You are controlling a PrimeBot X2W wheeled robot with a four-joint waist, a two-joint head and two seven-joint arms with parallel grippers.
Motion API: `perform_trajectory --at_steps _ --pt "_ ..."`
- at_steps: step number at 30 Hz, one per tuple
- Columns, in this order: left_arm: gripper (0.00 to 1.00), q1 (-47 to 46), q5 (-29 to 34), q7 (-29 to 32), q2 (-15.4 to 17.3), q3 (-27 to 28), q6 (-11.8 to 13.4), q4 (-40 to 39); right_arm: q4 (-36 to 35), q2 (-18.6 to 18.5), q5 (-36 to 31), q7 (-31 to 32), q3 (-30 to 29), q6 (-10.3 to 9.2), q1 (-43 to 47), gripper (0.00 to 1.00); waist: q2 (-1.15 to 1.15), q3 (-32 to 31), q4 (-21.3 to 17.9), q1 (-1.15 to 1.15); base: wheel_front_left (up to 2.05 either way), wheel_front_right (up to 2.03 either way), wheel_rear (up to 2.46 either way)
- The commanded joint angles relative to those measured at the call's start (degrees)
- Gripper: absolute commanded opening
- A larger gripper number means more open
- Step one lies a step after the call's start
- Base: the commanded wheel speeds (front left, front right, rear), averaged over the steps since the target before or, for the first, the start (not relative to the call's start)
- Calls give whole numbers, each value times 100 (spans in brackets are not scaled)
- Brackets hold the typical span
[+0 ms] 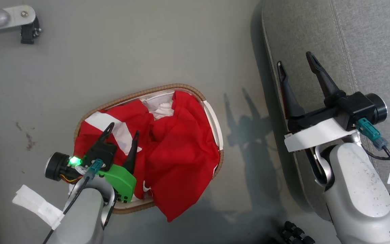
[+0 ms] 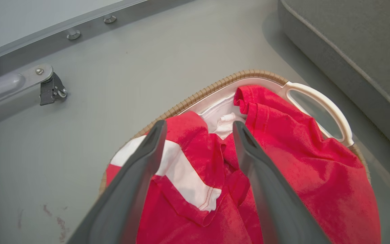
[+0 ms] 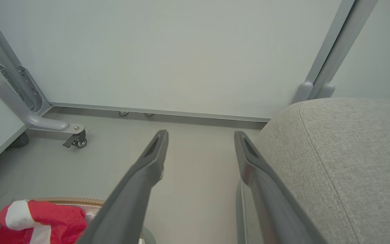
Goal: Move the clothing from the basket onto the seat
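clothing (image 1: 168, 149) is lying heaped in the basket (image 1: 181, 87) beside the seat (image 1: 367, 44), the left gripper (image 1: 124, 128) over it and the right gripper (image 1: 294, 59) both gaping empty, so a deep grab is risking snagging the liner (image 1: 163, 108) too.

The clothing (image 1: 178, 152) hides most of the basket (image 1: 214, 122); its garment count is unclear.

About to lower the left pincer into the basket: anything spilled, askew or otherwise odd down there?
Yes. The clothing overflows the basket: one red fold hangs over its rim on the side nearest the robot, down toward the floor. Reddish-brown stains mark the floor left of the basket. Nothing else stands out.
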Motion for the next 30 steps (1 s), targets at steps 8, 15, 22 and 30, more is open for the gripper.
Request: perform_trajectory --at_steps 8,15,22,30 --pt "100 -477 103 2 229 -617 -14 943 -83 -12 213 -26 173 -4 -196 100 0 686 -321 -1 0 0 0" --pt "100 -823 267 3 243 -969 -14 2002 -82 -12 350 -25 300 -4 -280 100 0 868 -455 -1 0 0 0" --pt "100 -1289 482 207 225 -1231 191 2994 -104 -12 513 -25 410 -4 -287 100 0 1036 -641 -1 0 0 0" --pt "100 -1668 840 589 331 -1640 337 3423 -159 -11 723 -25 502 -4 -286 100 0 1245 -847 -1 0 0 0"
